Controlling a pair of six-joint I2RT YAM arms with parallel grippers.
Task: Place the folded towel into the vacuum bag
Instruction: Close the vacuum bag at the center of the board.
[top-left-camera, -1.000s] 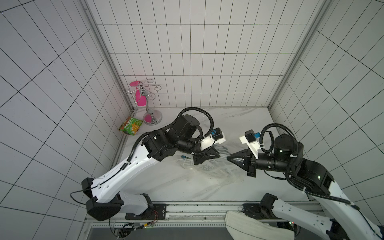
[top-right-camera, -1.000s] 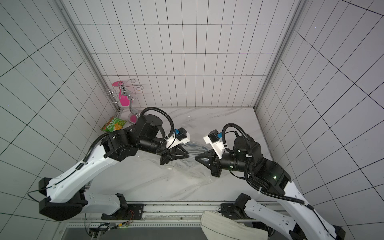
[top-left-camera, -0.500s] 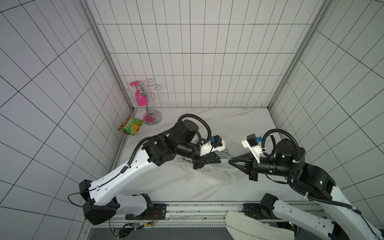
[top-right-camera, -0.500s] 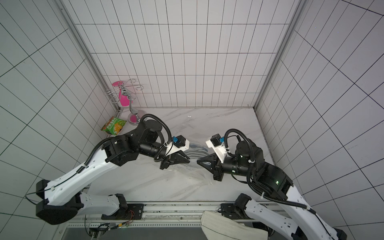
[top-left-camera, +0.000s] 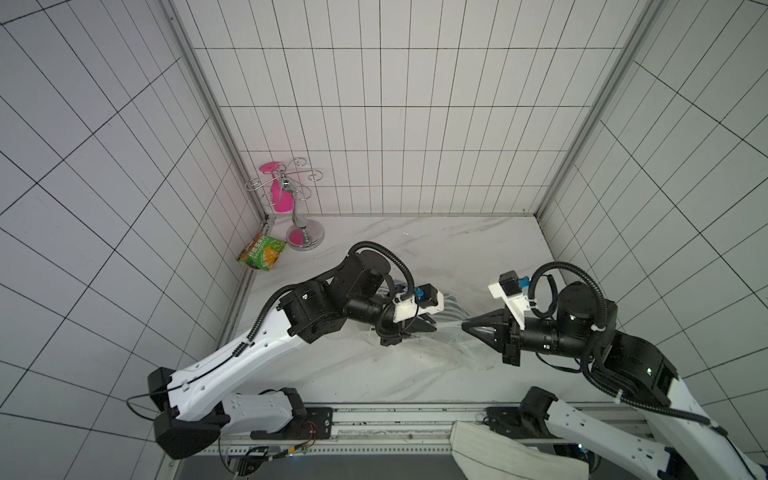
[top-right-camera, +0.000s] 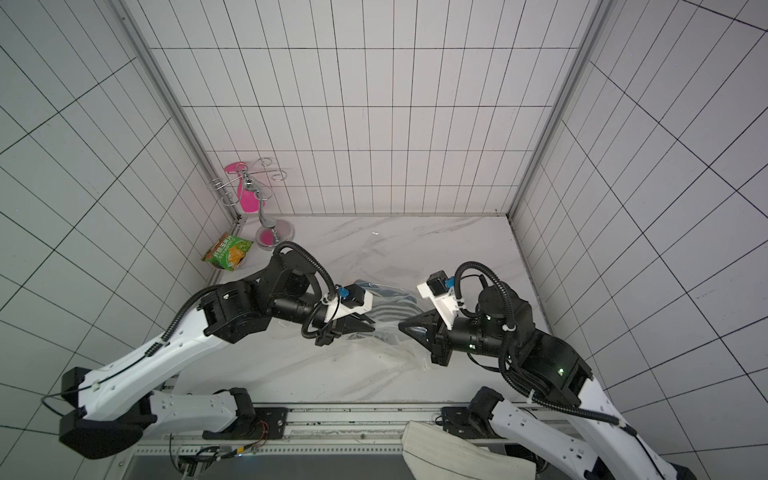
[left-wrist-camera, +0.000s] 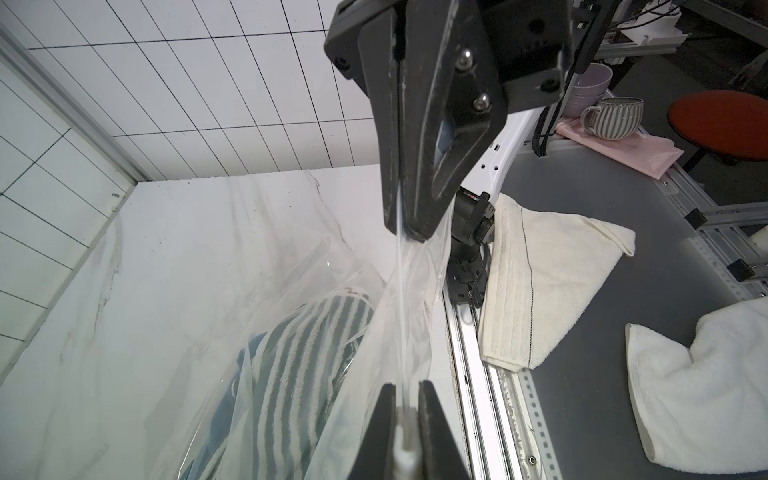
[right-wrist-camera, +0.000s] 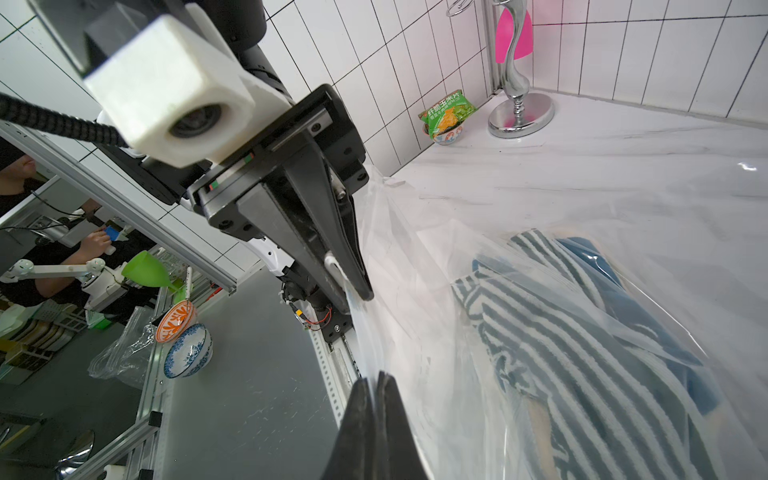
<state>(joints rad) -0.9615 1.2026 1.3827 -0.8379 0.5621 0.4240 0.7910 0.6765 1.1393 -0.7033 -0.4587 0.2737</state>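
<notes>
At nine and three o'clock, the vacuum bag (top-left-camera: 465, 355) edge is pinched by left gripper (top-left-camera: 431, 328) and right gripper (top-left-camera: 465, 326); it should be drawn taut, evenly, over the towel (right-wrist-camera: 582, 365)

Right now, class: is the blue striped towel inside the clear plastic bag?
Inside: the bag film covers the towel in both wrist views.

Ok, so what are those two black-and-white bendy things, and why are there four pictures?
They are two robot arms. Two pictures look down from above; the other two come from small cameras on each arm's wrist. Each arm ends in a claw. The left claw and the right claw both pinch the edge of a clear vacuum bag. A striped towel lies inside it on the marble table. In the corner are a green snack packet and a shiny stand.
</notes>
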